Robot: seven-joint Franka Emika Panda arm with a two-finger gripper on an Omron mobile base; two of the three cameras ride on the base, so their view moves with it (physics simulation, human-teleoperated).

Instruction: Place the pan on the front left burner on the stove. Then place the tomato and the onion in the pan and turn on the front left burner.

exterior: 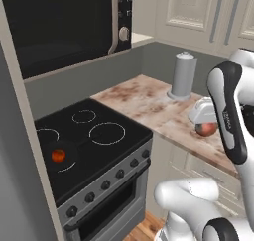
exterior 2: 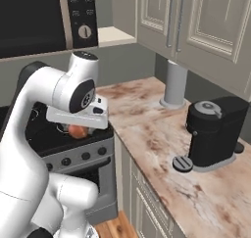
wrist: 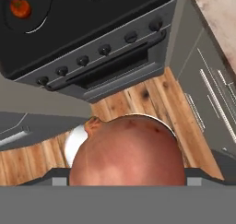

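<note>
My gripper is shut on the onion, a brownish-orange ball between the fingers. The gripper hangs in the air by the stove's front right corner, with the onion under the white hand. From the right, the onion shows below the hand, before the stove. The black pan sits on the front left burner of the stove. In it lies the red tomato. The hand view has the tomato in the pan at top left.
A row of black knobs lines the stove front. A microwave hangs above. On the marble counter stand a grey cylinder and a black coffee machine. Wooden floor lies below my hand.
</note>
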